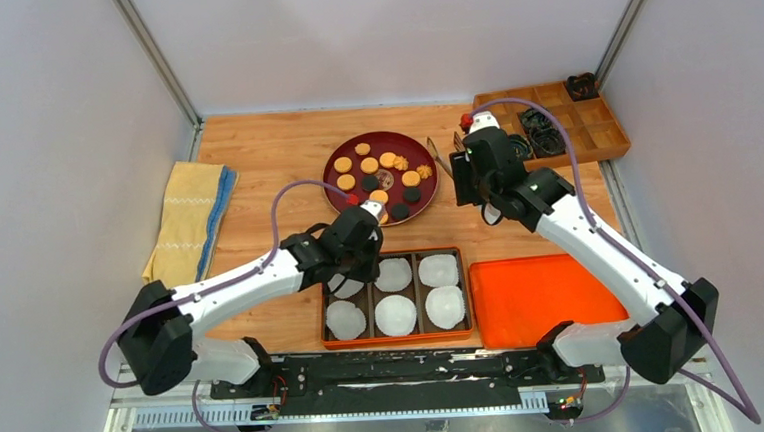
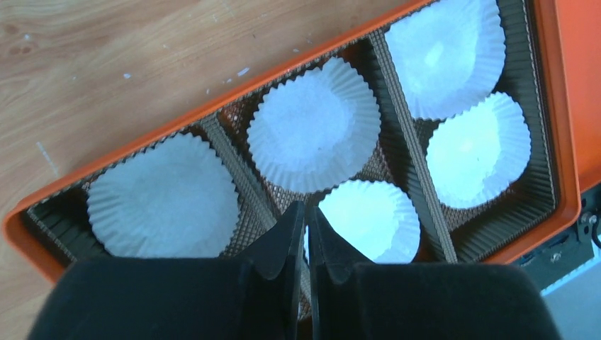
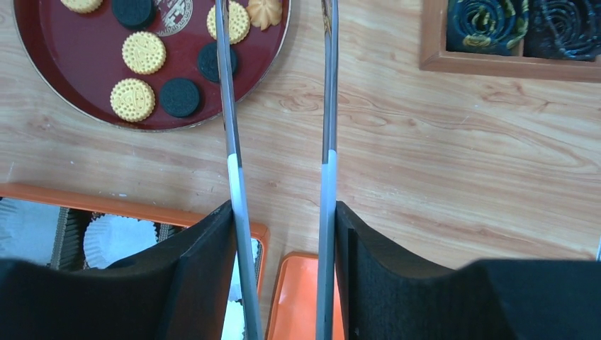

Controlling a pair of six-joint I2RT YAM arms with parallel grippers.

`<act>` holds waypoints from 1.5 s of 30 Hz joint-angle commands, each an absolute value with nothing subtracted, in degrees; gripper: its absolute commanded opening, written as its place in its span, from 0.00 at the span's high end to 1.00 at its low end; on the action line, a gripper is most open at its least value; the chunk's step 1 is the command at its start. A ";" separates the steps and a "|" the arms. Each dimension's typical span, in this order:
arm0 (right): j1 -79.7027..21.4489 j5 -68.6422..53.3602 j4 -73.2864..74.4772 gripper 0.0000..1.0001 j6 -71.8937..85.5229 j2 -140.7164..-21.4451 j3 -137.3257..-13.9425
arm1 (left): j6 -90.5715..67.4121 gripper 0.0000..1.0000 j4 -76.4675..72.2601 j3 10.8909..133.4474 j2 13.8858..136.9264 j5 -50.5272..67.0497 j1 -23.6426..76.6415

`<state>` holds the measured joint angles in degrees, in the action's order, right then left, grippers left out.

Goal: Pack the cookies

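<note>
Cookies (image 1: 369, 165), tan, black and orange-brown, lie on a round red plate (image 1: 333, 165) at the far middle of the table (image 1: 263, 143), seen from the top. Near the arms sits an orange box (image 1: 398, 341) with white paper cups (image 1: 396, 314) in it. The left gripper (image 1: 351, 270) hangs over the far left corner of the box. An orange lid (image 1: 543, 296) lies just right of the box. The right gripper (image 1: 463, 176) is just right of the plate and holds metal tongs (image 1: 438, 154). A yellow towel (image 1: 190, 220) lies on the left, and a wooden tray (image 1: 573, 124) sits in the far right corner. From the left wrist, the left gripper (image 2: 306, 237) is closed with nothing in it, above the cups (image 2: 315, 124). From the right wrist, the right gripper (image 3: 282, 227) has the tongs (image 3: 327, 142) between its half-open fingers. The tongs' two arms stand apart. One arm crosses the edge of the plate (image 3: 71, 81); the other is over bare table (image 3: 439, 163). No cookie (image 3: 144, 52) is held between them.
</note>
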<state>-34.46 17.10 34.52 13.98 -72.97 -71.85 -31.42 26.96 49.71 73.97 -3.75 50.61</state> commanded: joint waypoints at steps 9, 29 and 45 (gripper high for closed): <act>-35.16 20.08 35.05 0.46 14.16 -66.58 -71.87 | -31.61 0.90 14.52 52.43 89.11 -6.27 50.81; -35.11 18.57 32.48 0.46 13.89 -66.76 -69.77 | -29.32 0.92 12.35 60.65 100.17 -7.00 38.04; -35.19 12.34 27.64 0.46 10.54 -76.69 -70.67 | -31.01 0.88 14.30 60.01 89.76 -4.86 37.62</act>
